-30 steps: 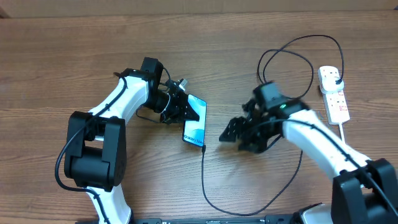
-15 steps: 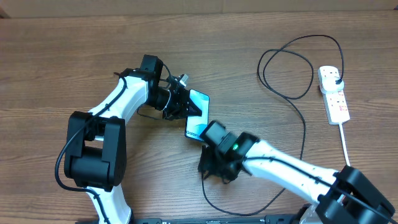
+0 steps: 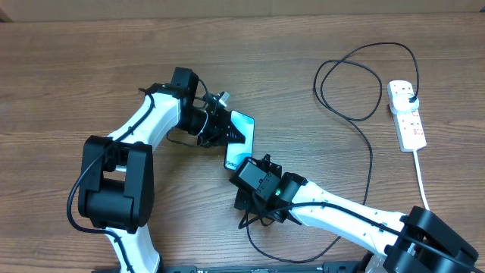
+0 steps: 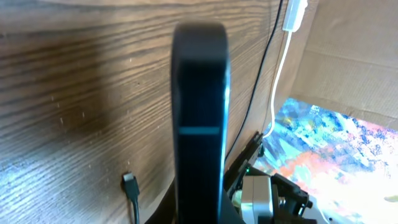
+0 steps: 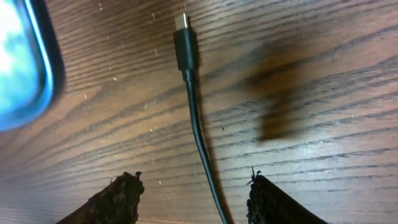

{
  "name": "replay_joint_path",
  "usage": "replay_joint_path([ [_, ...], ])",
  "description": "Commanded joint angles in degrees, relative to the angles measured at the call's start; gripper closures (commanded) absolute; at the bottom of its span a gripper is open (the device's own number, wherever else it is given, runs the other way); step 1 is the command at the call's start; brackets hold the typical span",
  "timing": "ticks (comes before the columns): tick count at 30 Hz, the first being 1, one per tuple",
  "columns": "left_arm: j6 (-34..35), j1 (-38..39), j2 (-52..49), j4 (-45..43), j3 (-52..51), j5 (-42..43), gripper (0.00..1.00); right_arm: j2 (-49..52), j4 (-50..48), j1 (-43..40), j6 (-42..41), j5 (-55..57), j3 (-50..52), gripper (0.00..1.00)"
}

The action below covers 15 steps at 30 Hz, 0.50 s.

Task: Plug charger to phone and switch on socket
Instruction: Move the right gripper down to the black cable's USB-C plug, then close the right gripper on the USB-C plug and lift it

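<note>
Bench (image 3: 76, 61) layout is unchanged, but my R arm has swung in a sec from mid-bench, right of the phone (image 3: 241, 144), down to front centre. The wrist is now over the free end of the charger cable (image 3: 370, 163). My right end effector (image 5: 193, 182) has been narrowing on the way but is apart, one pad each side of the cable, not touching it, nothing clamped. My left end effector (image 3: 231, 135) stays clamped on the phone and has tipped it up a bit vs a sec ago. Screen lit, lower end toward my R wrist.

Power strip (image 3: 408, 114) sits far right, well apart from both arms. The black plug looks seated in it; switch state too small to tell. Cable loops from there round to the front. Connector tip (image 5: 181, 22) lies flat on the wood near the phone's corner, not in the port.

My read: approach is done, and the next step is a pinch just behind the tip. Insertion + switch not yet done. Risk: if I grab too far back, the tip flops.
</note>
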<state>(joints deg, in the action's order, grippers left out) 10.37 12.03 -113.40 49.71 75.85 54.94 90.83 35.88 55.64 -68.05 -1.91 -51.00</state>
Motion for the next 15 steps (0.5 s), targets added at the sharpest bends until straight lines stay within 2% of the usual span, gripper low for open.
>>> replay_joint_path([
  [1, -1.55, 0.87, 0.92, 0.07, 0.0, 1.44, 0.96, -0.04, -0.24, 0.24, -1.25, 0.74, 0.26, 0.42],
  [10, -1.57, 1.55, 0.92, 0.59, 0.0, 3.17, 0.96, -0.04, -0.92, -1.01, -4.57, -3.67, 0.26, 0.42],
  [15, -1.57, 1.53, 0.92, 0.42, 0.0, 3.17, 0.96, 0.2, -0.87, -0.79, -4.63, -0.09, 0.26, 0.42],
])
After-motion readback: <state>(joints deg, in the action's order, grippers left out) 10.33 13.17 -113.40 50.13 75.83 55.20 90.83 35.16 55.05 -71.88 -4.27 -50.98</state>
